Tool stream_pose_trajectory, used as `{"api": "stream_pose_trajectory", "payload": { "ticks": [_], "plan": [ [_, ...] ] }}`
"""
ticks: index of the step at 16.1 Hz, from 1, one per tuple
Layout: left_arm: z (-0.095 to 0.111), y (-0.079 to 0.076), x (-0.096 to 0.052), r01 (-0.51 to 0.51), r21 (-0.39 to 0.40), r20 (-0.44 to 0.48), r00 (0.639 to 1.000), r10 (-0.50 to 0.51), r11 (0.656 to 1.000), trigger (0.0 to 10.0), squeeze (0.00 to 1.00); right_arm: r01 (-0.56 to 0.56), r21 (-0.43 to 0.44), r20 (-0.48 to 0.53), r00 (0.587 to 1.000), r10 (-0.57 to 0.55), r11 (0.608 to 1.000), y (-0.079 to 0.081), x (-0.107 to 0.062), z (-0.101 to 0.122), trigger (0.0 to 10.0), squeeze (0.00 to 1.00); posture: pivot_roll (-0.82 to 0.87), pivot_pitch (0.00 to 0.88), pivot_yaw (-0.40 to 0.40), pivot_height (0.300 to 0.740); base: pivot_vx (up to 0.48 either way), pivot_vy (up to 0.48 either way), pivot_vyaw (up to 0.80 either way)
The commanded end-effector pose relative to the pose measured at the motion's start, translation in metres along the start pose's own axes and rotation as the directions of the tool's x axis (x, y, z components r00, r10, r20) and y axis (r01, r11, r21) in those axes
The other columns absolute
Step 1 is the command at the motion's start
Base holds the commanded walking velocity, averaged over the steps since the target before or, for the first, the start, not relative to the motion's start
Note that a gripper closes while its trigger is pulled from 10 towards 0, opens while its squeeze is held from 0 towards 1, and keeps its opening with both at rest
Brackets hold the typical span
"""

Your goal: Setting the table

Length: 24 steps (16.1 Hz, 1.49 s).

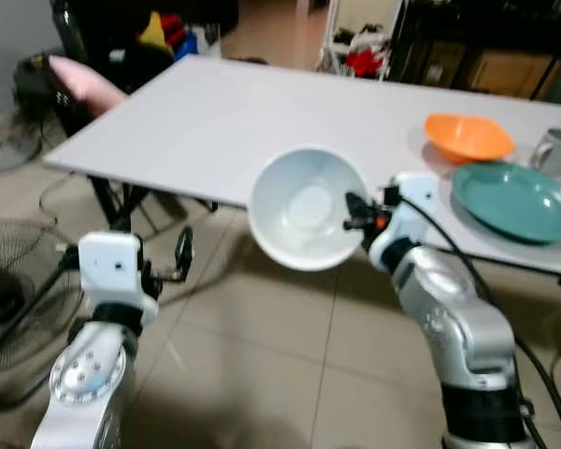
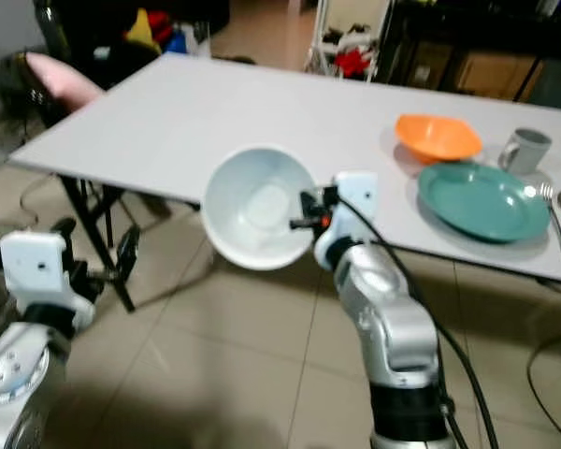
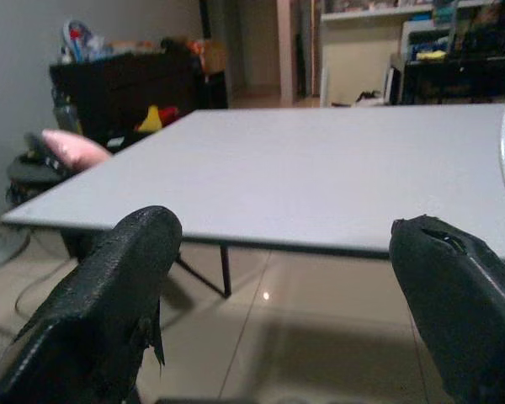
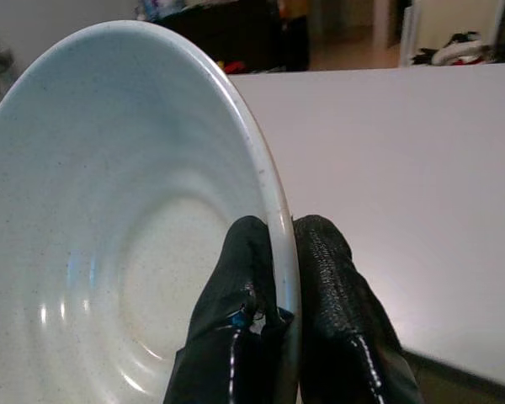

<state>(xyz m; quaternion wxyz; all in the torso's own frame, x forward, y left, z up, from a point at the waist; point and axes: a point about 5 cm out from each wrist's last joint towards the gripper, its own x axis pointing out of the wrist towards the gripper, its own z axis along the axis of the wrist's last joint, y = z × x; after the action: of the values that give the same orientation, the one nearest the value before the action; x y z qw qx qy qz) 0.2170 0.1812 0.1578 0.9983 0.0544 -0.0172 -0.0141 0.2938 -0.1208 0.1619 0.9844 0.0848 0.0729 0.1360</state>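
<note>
Nearest the camera, the left gripper (image 1: 182,257) hangs low over the tiled floor (image 1: 262,365), short of the table's near edge, its two black fingers (image 3: 118,286) spread wide apart with nothing between them. Beyond it the white table (image 1: 215,122) stretches away, bare on that side.

To its right and a little higher, the right gripper (image 1: 353,211) is clamped on the rim of a pale white bowl (image 1: 304,208): one finger (image 4: 240,286) lies inside the rim and the other outside, pressed together on the edge. The bowl is held tilted on its side, its hollow facing the camera, in the air just in front of the table's near edge and not resting on it.

Past the right gripper and further to its right, a teal plate (image 1: 514,201) lies flat on the table. Just behind the plate sits an orange bowl (image 1: 466,137), and beside that a grey mug (image 1: 553,150). A fork (image 2: 553,213) lies on the table at the plate's far right side.

Far off to the left of both grippers, beyond the table's corner, a pink cushion (image 1: 79,79) sits among dark furniture.
</note>
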Motion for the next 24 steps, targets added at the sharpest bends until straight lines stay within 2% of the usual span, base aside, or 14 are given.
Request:
{"api": "stream_pose_trajectory", "payload": {
  "ticks": [1, 8, 13, 15, 18, 19, 20, 23, 24],
  "plan": [
    [0.002, -0.004, 0.001, 0.020, -0.004, 0.007, 1.000, -0.020, 1.000, 10.0, 0.00, 0.021, 0.006, 0.005, 1.000, -0.021, 1.000, -0.006, 0.000, 0.004, 10.0, 0.00, -0.06, 0.000, 0.022, 0.740, 0.424, 0.000, 0.00],
    [0.001, -0.006, 0.000, 0.060, 0.008, 0.007, 0.998, -0.060, 0.998, 10.0, 0.00, 0.059, 0.036, -0.020, 0.998, -0.059, 0.998, -0.010, 0.004, 0.002, 10.0, 0.00, -0.05, 0.000, 0.023, 0.740, 0.424, 0.000, 0.00],
    [0.001, -0.017, 0.001, 0.136, -0.003, 0.009, 0.991, -0.136, 0.991, 10.0, 0.00, 0.101, 0.065, -0.034, 0.994, -0.099, 0.993, -0.018, 0.004, 0.002, 10.0, 0.00, -0.06, 0.000, 0.031, 0.740, 0.424, 0.000, 0.00],
    [0.000, -0.020, 0.002, 0.160, -0.006, 0.007, 0.987, -0.160, 0.987, 10.0, 0.00, 0.127, 0.061, -0.070, 0.990, -0.122, 0.990, -0.022, 0.003, -0.001, 10.0, 0.00, -0.06, 0.000, 0.033, 0.740, 0.424, 0.000, -0.68],
    [-0.001, -0.026, 0.003, 0.202, -0.009, 0.005, 0.979, -0.202, 0.979, 10.0, 0.00, 0.156, 0.097, -0.101, 0.984, -0.146, 0.983, -0.028, 0.003, -0.001, 10.0, 0.00, -0.07, 0.000, 0.036, 0.740, 0.420, 0.000, -0.80],
    [-0.001, -0.029, 0.002, 0.240, -0.011, -0.013, 0.971, -0.240, 0.971, 10.0, 0.00, 0.138, 0.213, -0.116, 0.986, -0.115, 0.967, -0.027, 0.004, 0.002, 10.0, 0.00, -0.07, 0.000, 0.038, 0.740, 0.356, 0.000, 0.00],
    [-0.001, -0.030, 0.002, 0.246, -0.012, -0.016, 0.969, -0.246, 0.969, 10.0, 0.00, 0.135, 0.226, -0.118, 0.987, -0.111, 0.965, -0.027, 0.005, 0.002, 10.0, 0.00, -0.07, 0.000, 0.038, 0.740, 0.000, 0.000, 0.00],
    [0.001, -0.042, -0.005, 0.400, -0.068, -0.020, 0.915, -0.402, 0.914, 10.0, 0.00, 0.181, 0.304, -0.176, 0.976, -0.131, 0.935, -0.035, 0.010, 0.008, 10.0, 0.00, -0.07, 0.000, 0.037, 0.740, 0.000, 0.000, 0.00],
    [0.004, -0.048, -0.007, 0.480, -0.094, -0.007, 0.876, -0.483, 0.872, 10.0, 0.00, 0.227, 0.305, -0.248, 0.956, -0.153, 0.925, -0.043, 0.013, 0.009, 10.0, 0.00, -0.07, 0.000, 0.035, 0.740, 0.000, 0.000, 0.00]
  ]
}}
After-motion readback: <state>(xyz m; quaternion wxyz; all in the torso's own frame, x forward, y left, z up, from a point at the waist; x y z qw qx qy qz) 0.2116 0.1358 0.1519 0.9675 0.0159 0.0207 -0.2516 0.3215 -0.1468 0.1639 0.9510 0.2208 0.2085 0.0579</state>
